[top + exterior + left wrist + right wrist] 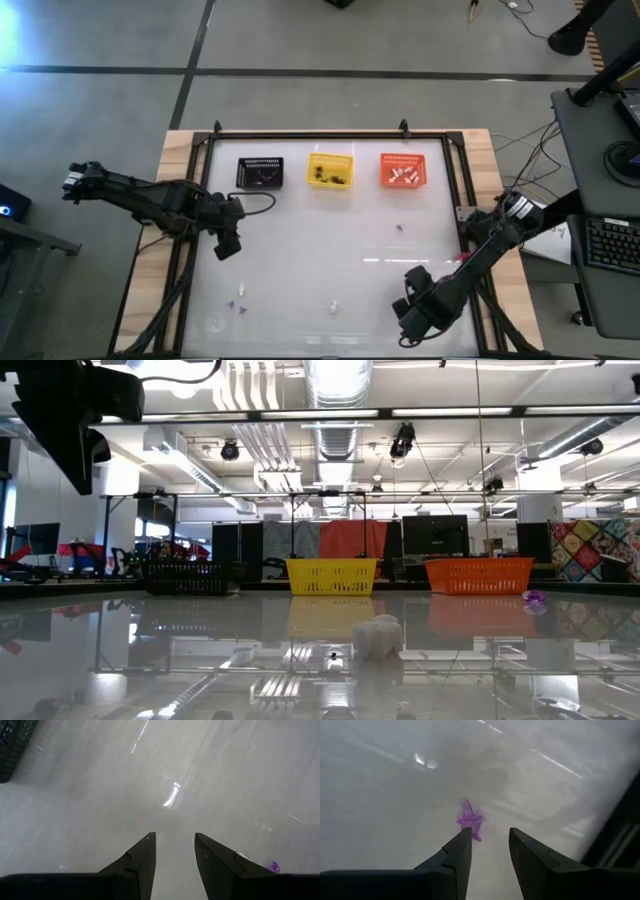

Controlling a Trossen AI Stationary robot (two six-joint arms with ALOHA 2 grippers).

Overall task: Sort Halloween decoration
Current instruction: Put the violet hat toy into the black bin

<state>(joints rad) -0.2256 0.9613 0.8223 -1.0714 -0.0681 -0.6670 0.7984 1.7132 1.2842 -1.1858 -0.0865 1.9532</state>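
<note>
Closing on the purple trinket is the step in hand, as I judge it, and doing it well means getting the piece between the fingers first. In the right wrist view it sits just ahead of one fingertip, not in the gap, and the right gripper has its jaws parted with nothing between them. I would shift the gripper sideways until the trinket is centred, lower until the tips nearly meet the glossy table, then squeeze slowly — so tiny a piece could skid out on that surface.

The right gripper shows at the lower right of the high view. The left gripper waits left of centre in the same view, its jaws apart and empty in its own wrist view.

The trinket looks like translucent purple plastic, pointed and irregular; its exact figure is too blurred to tell. Other decorations lie scattered — 1 small purple piece right of centre, some pale and purple bits at the lower left, a white piece near the bottom centre.

3 baskets stand in a row in the upper middle of the high view: black basket, yellow basket, orange basket, each already holding a few pieces.
</note>
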